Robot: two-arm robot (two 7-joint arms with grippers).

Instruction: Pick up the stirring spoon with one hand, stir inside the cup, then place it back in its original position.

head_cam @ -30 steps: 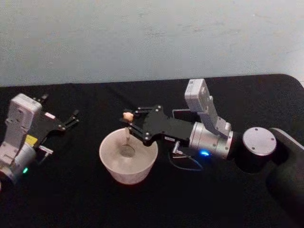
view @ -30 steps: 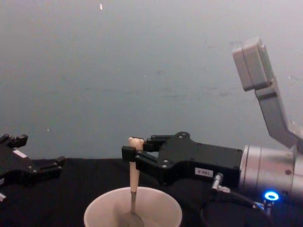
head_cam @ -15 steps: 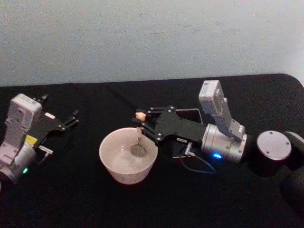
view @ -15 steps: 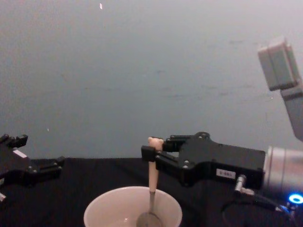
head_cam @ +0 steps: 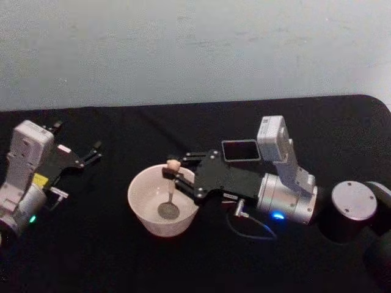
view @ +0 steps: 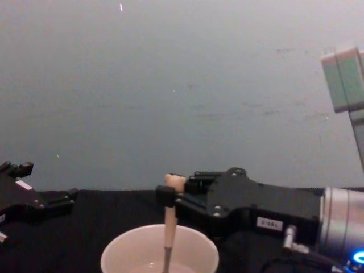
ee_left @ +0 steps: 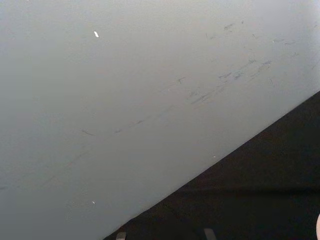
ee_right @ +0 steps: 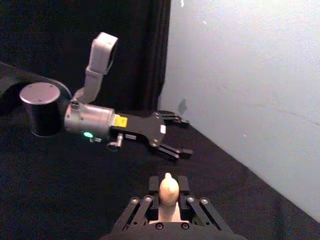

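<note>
With the right gripper clenched on the stirring spoon, whose bowl sits deep in the cup, a too wide stir may push the wall and tip it; the left gripper rests released, far left.

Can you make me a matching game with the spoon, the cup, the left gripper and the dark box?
Things:
1. stirring spoon
2. cup
3. left gripper
4. dark box holder

Descriptions:
A. open, holding nothing
B. standing behind the right gripper
C. pinched near its top, bowl end down
D. cream and round, with the spoon inside it

Pairs: 1-C, 2-D, 3-A, 4-B
</note>
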